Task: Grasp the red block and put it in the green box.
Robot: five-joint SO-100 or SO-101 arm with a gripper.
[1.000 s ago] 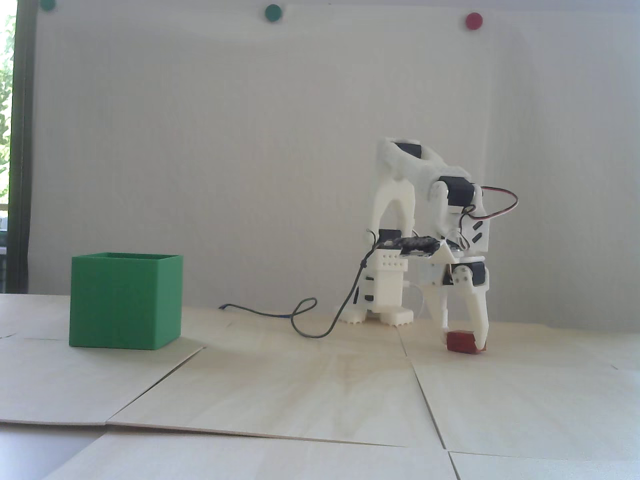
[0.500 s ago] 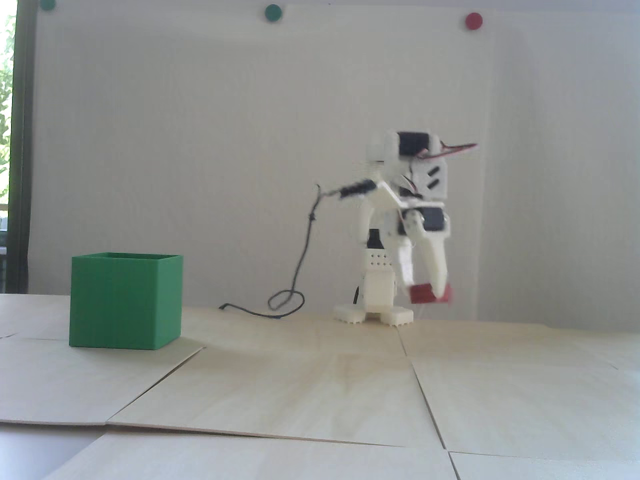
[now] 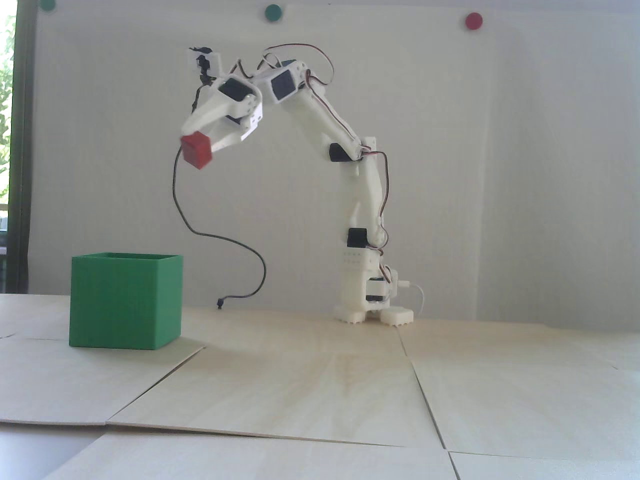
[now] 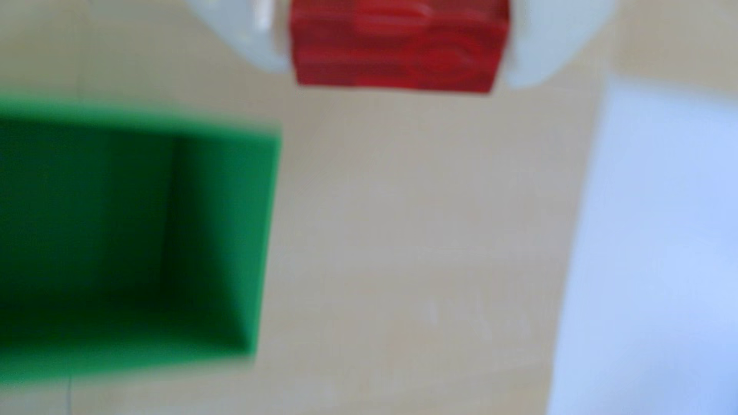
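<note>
The block [image 3: 196, 150] is being gripped tight by the hand [image 3: 196, 141]; the box [image 3: 125, 302], below and left, should be centred under before letting go.

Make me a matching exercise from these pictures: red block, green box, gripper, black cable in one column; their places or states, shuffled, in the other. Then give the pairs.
1. red block
2. green box
3. gripper
4. black cable

A. stands on the wooden table, open-topped
B. hangs down from the wrist to the table
C. held in the air, higher than the box
D. shut on the block

Pairs: 1-C, 2-A, 3-D, 4-B
</note>
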